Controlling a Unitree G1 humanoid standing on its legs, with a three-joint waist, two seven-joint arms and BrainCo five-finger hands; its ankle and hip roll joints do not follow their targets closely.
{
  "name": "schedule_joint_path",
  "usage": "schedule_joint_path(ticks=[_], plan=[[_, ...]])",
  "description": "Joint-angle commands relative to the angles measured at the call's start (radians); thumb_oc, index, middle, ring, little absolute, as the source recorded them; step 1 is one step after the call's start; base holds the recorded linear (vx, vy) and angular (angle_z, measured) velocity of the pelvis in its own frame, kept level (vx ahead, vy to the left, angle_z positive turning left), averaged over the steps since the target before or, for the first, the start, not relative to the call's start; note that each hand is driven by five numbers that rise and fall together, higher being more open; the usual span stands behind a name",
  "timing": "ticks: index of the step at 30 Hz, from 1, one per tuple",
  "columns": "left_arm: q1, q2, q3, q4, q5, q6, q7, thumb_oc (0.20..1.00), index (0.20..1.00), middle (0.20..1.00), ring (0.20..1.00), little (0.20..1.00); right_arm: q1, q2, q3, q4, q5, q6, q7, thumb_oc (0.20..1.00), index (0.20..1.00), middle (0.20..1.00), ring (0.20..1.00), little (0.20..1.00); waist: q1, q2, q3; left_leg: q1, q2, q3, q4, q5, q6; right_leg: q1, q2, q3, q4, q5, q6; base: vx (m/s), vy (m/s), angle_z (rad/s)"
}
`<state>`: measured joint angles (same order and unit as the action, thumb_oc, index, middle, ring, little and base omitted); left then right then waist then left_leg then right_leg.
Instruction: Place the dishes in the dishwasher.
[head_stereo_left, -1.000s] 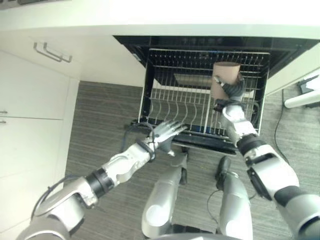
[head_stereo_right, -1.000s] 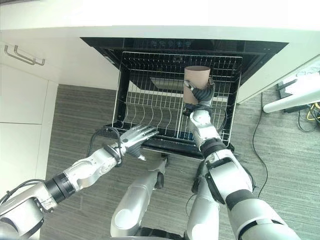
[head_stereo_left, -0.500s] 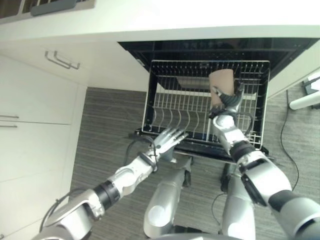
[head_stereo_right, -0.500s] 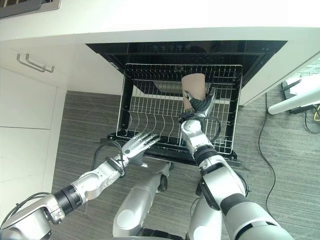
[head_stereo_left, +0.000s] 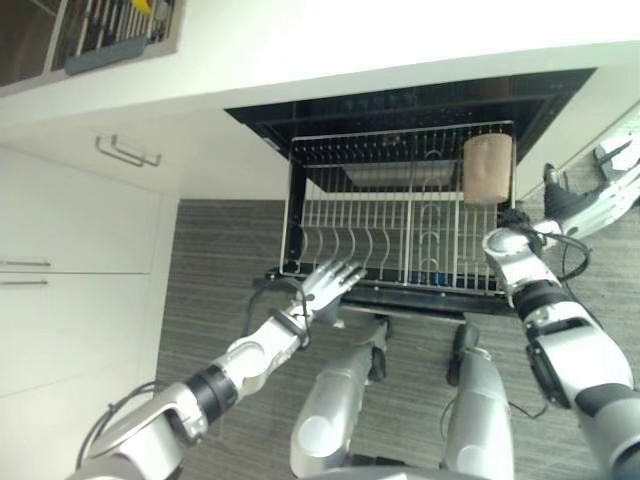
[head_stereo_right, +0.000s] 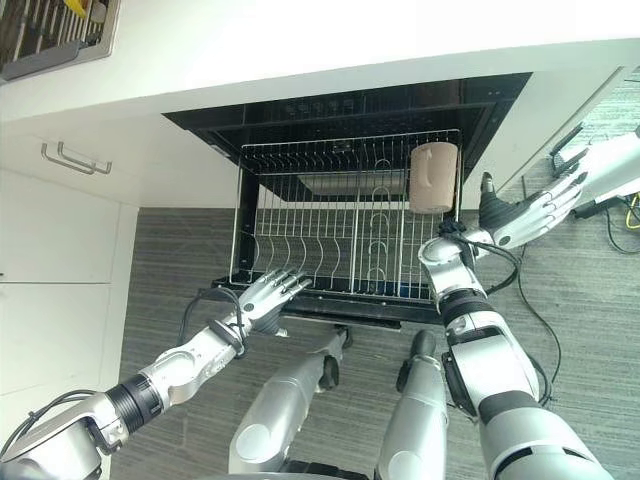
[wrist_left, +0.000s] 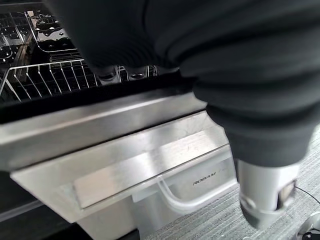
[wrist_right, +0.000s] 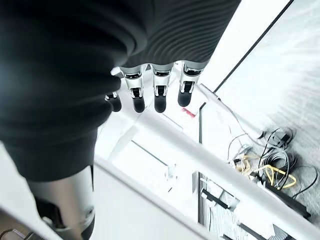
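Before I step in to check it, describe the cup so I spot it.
Find the open dishwasher under the counter and its pulled-out wire rack. The cup sits at the rack's back right corner: a tan cylinder, the rack's one solid thing among thin wires.

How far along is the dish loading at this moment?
Done: a tan cup sits in the pulled-out dishwasher rack, far right corner. In hand: nothing; the right hand is open beside the rack, the left hand open at its front edge. The rack otherwise looks empty.
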<state>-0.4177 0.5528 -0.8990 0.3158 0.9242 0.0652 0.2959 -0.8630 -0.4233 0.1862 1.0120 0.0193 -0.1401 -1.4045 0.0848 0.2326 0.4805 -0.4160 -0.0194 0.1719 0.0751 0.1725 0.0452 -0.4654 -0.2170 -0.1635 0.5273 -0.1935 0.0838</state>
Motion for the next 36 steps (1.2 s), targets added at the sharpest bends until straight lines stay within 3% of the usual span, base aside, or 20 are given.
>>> schedule_joint_path(ticks=[1, 5, 8, 11, 12, 15, 17, 23, 28, 30, 33, 36], plan=[[0.160, -0.002, -0.125, -0.020, 0.063, -0.040, -0.071, 1.000, 1.000, 1.000, 1.000, 1.000, -0.010, -0.039, -0.014, -0.022, 0.022, -0.046, 0.008, 1.000, 1.000, 1.000, 1.000, 1.000, 0.013, 0.009, 0.040, 0.011, 0.045, 0.030, 0.124, -0.160, -0.022, -0.013, -0.035, -0.030, -0.113, 0.157, 0.038, 0.00, 0.000, 0.00], [0.158, 0.003, -0.129, -0.028, 0.061, -0.035, -0.069, 1.000, 1.000, 1.000, 1.000, 1.000, -0.003, -0.029, -0.013, -0.018, 0.042, -0.072, 0.022, 1.000, 1.000, 1.000, 1.000, 1.000, 0.014, 0.010, 0.040, 0.007, 0.046, 0.030, 0.131, -0.163, -0.020, -0.018, -0.035, -0.029, -0.104, 0.154, 0.037, 0.00, 0.000, 0.00], [0.166, 0.003, -0.128, -0.039, 0.058, -0.025, -0.071, 1.000, 1.000, 1.000, 1.000, 1.000, 0.013, -0.011, -0.017, -0.032, 0.096, -0.141, 0.100, 1.000, 1.000, 1.000, 1.000, 1.000, 0.012, 0.010, 0.040, 0.015, 0.048, 0.033, 0.131, -0.164, -0.019, -0.011, -0.035, -0.028, -0.101, 0.150, 0.033, 0.00, 0.000, 0.00], [0.193, 0.022, -0.096, -0.071, 0.013, 0.056, -0.008, 1.000, 1.000, 1.000, 1.000, 1.000, 0.078, 0.034, -0.001, -0.156, 0.275, -0.300, 0.415, 1.000, 1.000, 1.000, 1.000, 1.000, 0.009, -0.001, 0.040, 0.040, 0.055, 0.031, 0.124, -0.169, -0.023, 0.007, -0.033, -0.032, -0.092, 0.135, 0.031, 0.02, -0.013, 0.01], [0.209, 0.033, -0.065, -0.071, -0.006, 0.081, 0.025, 1.000, 1.000, 1.000, 1.000, 1.000, 0.134, 0.049, 0.033, -0.276, 0.354, -0.333, 0.535, 1.000, 1.000, 1.000, 1.000, 1.000, 0.003, -0.015, 0.040, 0.048, 0.060, 0.031, 0.125, -0.172, -0.024, 0.014, -0.034, -0.033, -0.089, 0.132, 0.031, 0.00, -0.061, -0.01], [0.248, 0.048, -0.011, -0.061, -0.009, 0.078, 0.086, 1.000, 1.000, 1.000, 1.000, 1.000, 0.235, 0.056, 0.088, -0.462, 0.388, -0.318, 0.638, 1.000, 1.000, 1.000, 1.000, 1.000, -0.014, -0.037, 0.040, 0.073, 0.066, 0.032, 0.125, -0.177, -0.026, 0.034, -0.030, -0.031, -0.086, 0.126, 0.031, 0.00, -0.081, 0.03], [0.296, 0.056, 0.053, -0.047, -0.022, 0.065, 0.183, 1.000, 1.000, 1.000, 1.000, 1.000, 0.347, 0.056, 0.126, -0.612, 0.402, -0.315, 0.733, 1.000, 1.000, 1.000, 1.000, 1.000, -0.032, -0.057, 0.040, 0.115, 0.072, 0.034, 0.121, -0.183, -0.028, 0.073, -0.029, -0.031, -0.091, 0.118, 0.031, 0.01, -0.079, 0.02], [0.382, 0.054, 0.171, -0.009, -0.033, 0.018, 0.348, 1.000, 1.000, 1.000, 1.000, 1.000, 0.538, 0.042, 0.134, -0.749, 0.467, -0.375, 0.920, 1.000, 1.000, 1.000, 1.000, 1.000, -0.059, -0.085, 0.037, 0.228, 0.082, 0.035, 0.098, -0.193, -0.034, 0.190, -0.032, -0.043, -0.120, 0.105, 0.035, 0.01, -0.075, -0.04], [0.447, 0.065, 0.254, -0.012, -0.048, -0.019, 0.447, 1.000, 1.000, 1.000, 1.000, 1.000, 0.686, 0.036, 0.138, -0.821, 0.509, -0.408, 1.023, 1.000, 1.000, 1.000, 1.000, 1.000, -0.069, -0.117, -0.049, 0.316, 0.091, 0.038, 0.058, -0.201, -0.045, 0.305, -0.029, -0.073, -0.194, 0.097, 0.045, 0.06, -0.105, -0.05], [0.455, 0.066, 0.305, -0.036, -0.098, -0.055, 0.539, 1.000, 1.000, 1.000, 1.000, 1.000, 0.735, 0.028, 0.159, -0.848, 0.535, -0.412, 1.082, 1.000, 1.000, 1.000, 1.000, 1.000, -0.070, -0.133, -0.117, 0.389, 0.098, 0.044, 0.019, -0.204, -0.055, 0.406, -0.011, -0.098, -0.271, 0.093, 0.043, 0.12, -0.108, 0.12], [0.425, 0.052, 0.360, -0.041, -0.206, -0.146, 0.626, 1.000, 1.000, 1.000, 1.000, 1.000, 0.763, 0.033, 0.202, -0.884, 0.658, -0.386, 1.317, 1.000, 1.000, 1.000, 1.000, 1.000, -0.068, -0.146, -0.179, 0.446, 0.102, 0.039, -0.006, -0.206, -0.062, 0.483, 0.011, -0.115, -0.323, 0.088, 0.029, 0.08, -0.080, 0.16], [0.390, 0.018, 0.410, -0.026, -0.337, -0.332, 0.636, 1.000, 1.000, 1.000, 1.000, 1.000, 0.770, 0.037, 0.240, -0.912, 0.628, -0.396, 1.391, 1.000, 1.000, 1.000, 1.000, 1.000, -0.056, -0.165, -0.230, 0.483, 0.105, 0.027, -0.018, -0.207, -0.064, 0.533, 0.024, -0.136, -0.348, 0.084, 0.017, 0.06, -0.095, 0.01]])
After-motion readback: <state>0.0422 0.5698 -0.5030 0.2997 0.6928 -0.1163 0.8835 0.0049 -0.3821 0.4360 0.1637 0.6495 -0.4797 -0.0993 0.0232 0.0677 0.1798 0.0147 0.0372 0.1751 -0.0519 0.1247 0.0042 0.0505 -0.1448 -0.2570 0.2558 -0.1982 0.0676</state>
